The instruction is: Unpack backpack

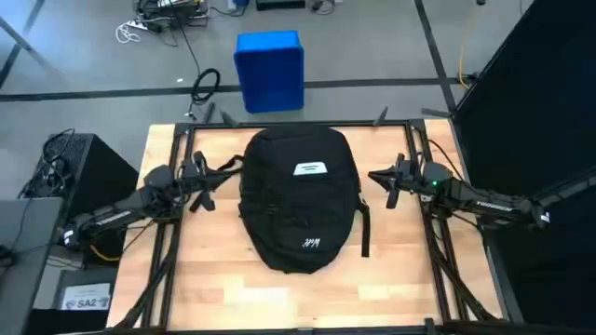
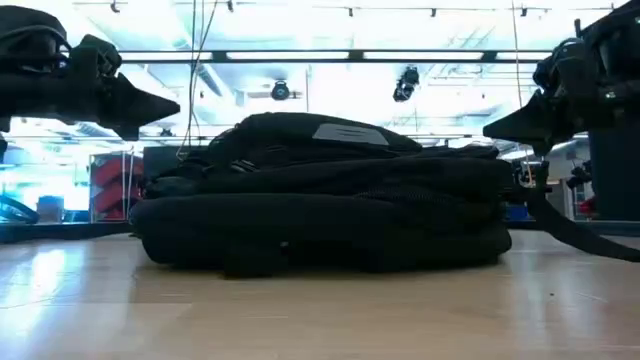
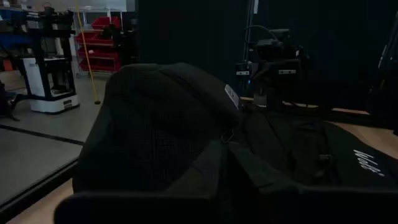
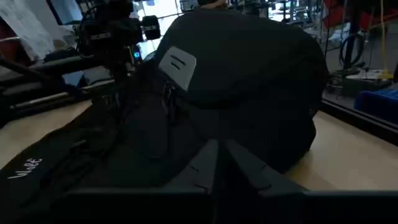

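We see the backpack point(image 1: 300, 198) lying flat mid-desk point(image 1: 223, 288), its white label point(image 1: 310, 168) toward the far edge; its white logo print is unreadable. The left claw point(image 1: 201, 180) and right claw point(image 1: 390, 186) flank it, both clenched. The wrist views show fingertips together.

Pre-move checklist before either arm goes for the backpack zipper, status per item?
1. Backpack flat on the table, centred between the arms: ok.
2. Bag closed, nothing unpacked: ok, no lining or contents show.
3. Left gripper clear of the bag: ok in the high view, beside the bag's left edge, holding nothing.
4. Right gripper clear of the bag: ok, beside the right edge, holding nothing.
5. Zipper pull located: cannot tell, black on black in every view.
6. Loose strap on the right side away from the right arm's path: cannot tell, it lies close to that gripper.
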### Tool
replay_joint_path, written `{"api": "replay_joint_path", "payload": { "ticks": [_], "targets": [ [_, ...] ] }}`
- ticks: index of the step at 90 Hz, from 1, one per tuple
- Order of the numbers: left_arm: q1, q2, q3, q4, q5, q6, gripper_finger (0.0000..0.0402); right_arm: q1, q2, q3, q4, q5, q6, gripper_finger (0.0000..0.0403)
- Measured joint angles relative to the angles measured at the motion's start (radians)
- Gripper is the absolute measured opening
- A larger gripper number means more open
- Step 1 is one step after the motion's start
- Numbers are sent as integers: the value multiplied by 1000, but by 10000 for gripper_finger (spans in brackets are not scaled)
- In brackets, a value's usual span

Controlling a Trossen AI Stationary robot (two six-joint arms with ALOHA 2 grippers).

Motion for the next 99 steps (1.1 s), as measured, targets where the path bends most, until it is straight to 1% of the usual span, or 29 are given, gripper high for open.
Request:
{"api": "replay_joint_path", "payload": {
  "ticks": [62,99],
  "targets": [
    [0,0,0,0,0,0,0,0,0,0,0,0,0,9],
    [0,0,0,0,0,0,0,0,0,0,0,0,0,3]
  ]
}}
